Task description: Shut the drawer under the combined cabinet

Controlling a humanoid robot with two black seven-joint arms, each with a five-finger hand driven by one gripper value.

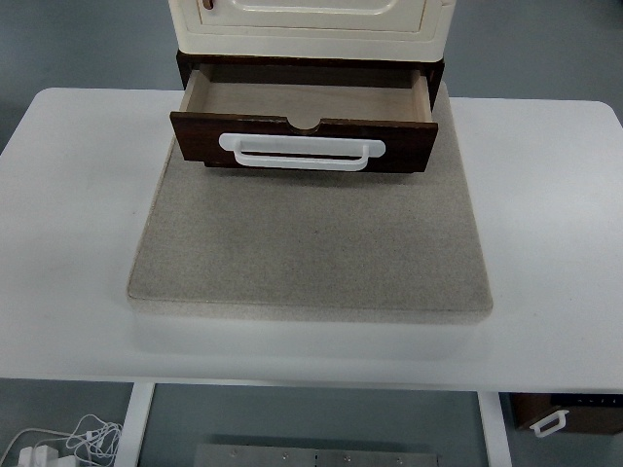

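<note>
Neither of my hands shows in the top view, so I cannot tell how my fingers stand. On the white table (78,243) lies a grey felt-covered pad (311,253). At its far edge stands the cream cabinet (311,24), and beneath it the dark wooden drawer (304,141) is pulled out toward me, its inside bare, its white handle (302,153) facing me.
</note>
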